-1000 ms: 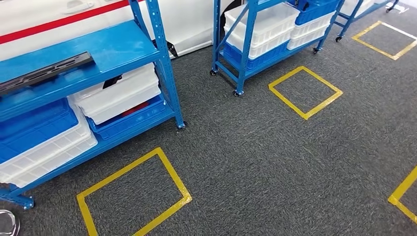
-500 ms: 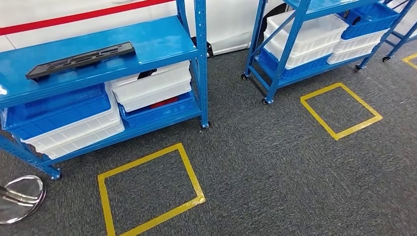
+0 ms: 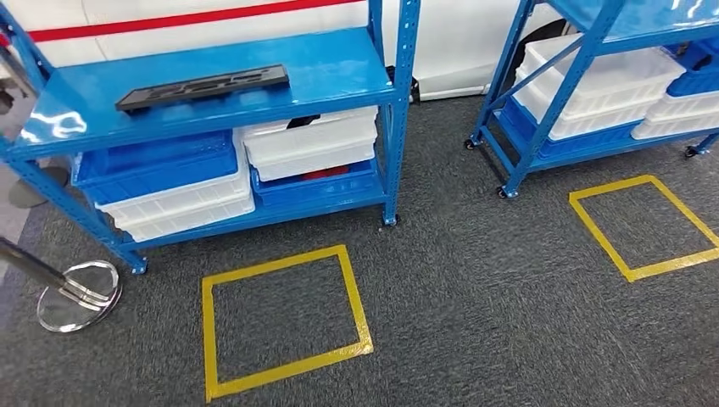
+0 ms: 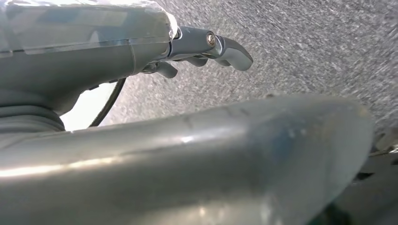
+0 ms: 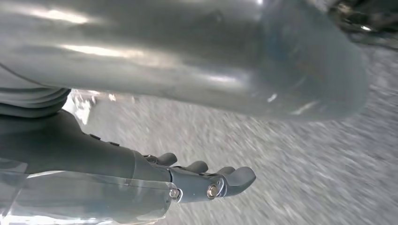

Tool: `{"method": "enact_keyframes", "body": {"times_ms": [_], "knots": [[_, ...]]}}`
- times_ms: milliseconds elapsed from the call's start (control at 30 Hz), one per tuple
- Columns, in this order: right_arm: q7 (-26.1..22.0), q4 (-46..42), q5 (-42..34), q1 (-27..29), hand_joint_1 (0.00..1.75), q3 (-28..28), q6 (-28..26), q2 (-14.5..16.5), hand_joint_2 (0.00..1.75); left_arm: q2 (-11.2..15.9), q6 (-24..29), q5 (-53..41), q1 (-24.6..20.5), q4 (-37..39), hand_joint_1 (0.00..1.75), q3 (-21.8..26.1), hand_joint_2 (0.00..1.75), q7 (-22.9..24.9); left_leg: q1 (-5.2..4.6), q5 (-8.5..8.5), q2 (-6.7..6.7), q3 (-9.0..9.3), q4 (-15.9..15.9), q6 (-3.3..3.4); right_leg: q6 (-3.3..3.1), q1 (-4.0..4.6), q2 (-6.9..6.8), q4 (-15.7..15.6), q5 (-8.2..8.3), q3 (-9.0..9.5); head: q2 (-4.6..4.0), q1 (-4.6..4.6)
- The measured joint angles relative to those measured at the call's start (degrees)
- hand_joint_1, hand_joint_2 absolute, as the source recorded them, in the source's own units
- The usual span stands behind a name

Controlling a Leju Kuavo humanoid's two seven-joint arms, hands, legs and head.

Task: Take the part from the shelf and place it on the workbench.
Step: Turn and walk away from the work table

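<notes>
Both hands hang empty over the carpet, left hand (image 4: 206,47) and right hand (image 5: 206,183) with fingers loosely extended. The camera has swung, bringing the shelf (image 3: 339,76) to the upper left of the frame, the black part (image 3: 203,86) on top. Approach looks nearly lined up.

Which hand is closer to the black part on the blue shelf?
Probably left: the black part lies left of centre ahead. Left hand and right hand both hang over carpet, neither near it.
</notes>
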Motion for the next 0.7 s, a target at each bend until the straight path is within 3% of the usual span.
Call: {"method": "enact_keyframes", "body": {"times_ms": [67, 100, 133, 200, 267, 300, 333, 367, 433, 467, 533, 600, 633, 700], "knots": [[-1.58, -0.01, 1.2, -0.51, 0.0, 0.27, -0.35, 0.0, 0.0, -0.02, 0.69, 0.34, 0.02, 0.0, 0.0, 0.01, 0.0, -1.04, -0.1, 0.02, -1.06, 0.04, -0.51, 0.71, 0.62, 0.14, -1.12, -0.37, -0.13, 0.5, 0.0, 0.0], [-2.16, -0.03, 1.91, -0.77, 0.0, 0.51, -0.43, 0.01, 0.0, -0.03, 1.13, 0.61, 0.11, 0.0, 0.0, 0.02, 0.0, -1.76, 0.05, 0.22, -1.74, 0.32, -0.91, 1.0, 0.94, 0.08, -0.89, -0.35, -0.33, 0.78, 0.0, 0.01], [-2.57, -0.04, 2.53, -0.92, 0.0, 0.8, -0.44, 0.02, 0.0, -0.03, 1.62, 0.92, 0.16, 0.0, 0.0, 0.04, 0.0, -2.49, 0.25, 0.46, -2.41, 0.66, -1.37, 1.3, 1.22, 0.02, 0.18, 0.29, -0.94, 0.72, 0.0, 0.0], [-2.78, -0.07, 3.38, -0.89, 0.0, 1.29, -0.39, 0.16, 0.0, -0.03, 2.39, 1.44, -0.04, 0.0, 0.0, 0.09, 0.87, -3.61, 0.56, 0.91, -3.67, 1.11, -2.03, 1.78, 1.53, -0.2, 3.71, 5.0, -3.73, -1.36, 0.0, 0.01], [-1.98, -0.07, 3.66, -0.77, 0.0, 1.54, -0.29, 0.57, 0.0, -0.06, 2.69, 1.72, -0.35, 0.0, 0.0, 0.15, 1.75, -3.72, 0.56, 0.96, -5.11, 1.09, -2.05, 2.02, 1.64, -0.26, 5.65, 12.18, -6.64, -5.29, 0.0, 0.01], [-1.23, -0.07, 3.6, -0.72, 0.0, 1.56, -0.24, 0.82, 0.0, -0.05, 2.57, 1.76, -0.41, 0.0, 0.0, 0.18, 1.75, -3.24, 0.55, 0.91, -5.94, 1.13, -1.99, 2.03, 1.71, -0.31, 5.89, 14.27, -6.8, -6.65, 0.0, 0.0], [-0.39, -0.07, 3.49, -0.65, 0.0, 1.54, -0.2, 1.07, 0.0, -0.04, 2.31, 1.75, -0.37, 0.0, 0.0, 0.2, 1.31, -2.57, 0.55, 0.84, -6.79, 1.2, -1.92, 1.99, 1.76, -0.37, 6.0, 14.35, -5.81, -7.09, 0.0, 0.0], [0.23, -0.07, 3.38, -0.57, 0.0, 1.51, -0.16, 1.26, 0.0, -0.01, 2.03, 1.75, -0.28, 0.0, 0.0, 0.22, 0.87, -1.93, 0.58, 0.74, -7.65, 1.3, -1.78, 1.89, 1.78, -0.46, 6.21, 12.32, -3.86, -6.52, 0.0, 0.0], [0.76, -0.07, 3.29, -0.38, 0.0, 1.46, -0.1, 1.43, 0.0, 0.02, 1.64, 1.75, -0.14, 0.0, 0.0, 0.26, 0.0, -1.18, 0.55, 0.39, -9.16, 1.25, -1.19, 1.43, 1.71, -0.75, 8.32, 5.14, 0.31, -3.88, 0.0, 0.01], [0.72, -0.07, 3.29, -0.33, 0.0, 1.46, -0.11, 1.45, 0.0, 0.02, 1.58, 1.76, -0.14, 0.0, 0.0, 0.27, 0.0, -1.05, 0.52, 0.19, -9.72, 1.05, -0.82, 1.12, 1.66, -0.87, 9.49, 2.41, 1.43, -2.9, 0.0, 0.01], [0.41, -0.08, 3.34, -0.5, 0.0, 1.45, -0.26, 1.46, 0.0, 0.03, 1.52, 1.76, -0.14, 0.0, 0.0, 0.27, 0.0, -1.09, 0.53, -0.1, -10.5, 0.46, -0.4, 0.43, 1.38, -0.76, 10.85, 0.4, 1.61, -2.29, 0.0, 0.01], [-0.2, -0.11, 3.41, -0.87, 0.0, 1.45, -0.55, 1.45, 0.0, 0.07, 1.52, 1.76, -0.01, 0.0, 0.0, 0.28, 0.0, -1.29, 0.78, -0.22, -10.69, 0.28, -0.38, -0.25, 0.74, -0.73, 10.05, 0.12, 1.74, -2.1, 0.0, 0.0], [-0.6, -0.13, 3.44, -0.9, 0.0, 1.45, -0.78, 1.38, 0.0, 0.09, 1.53, 1.77, 0.02, 0.0, 0.0, 0.28, 0.0, -1.39, 0.79, -0.65, -9.78, 0.09, 0.21, -0.59, 0.39, -0.8, 9.64, -0.1, 1.83, -1.93, 0.0, -0.01], [-1.67, -0.13, 3.34, -0.69, 0.0, 1.42, -1.33, 1.07, 0.0, 0.15, 1.59, 1.77, -0.11, 0.0, 0.0, 0.3, 0.0, -1.65, 0.84, -3.24, -6.82, -1.88, 4.63, -1.14, -0.19, -0.89, 8.48, -0.45, 1.88, -1.62, 0.0, -0.01]]}}
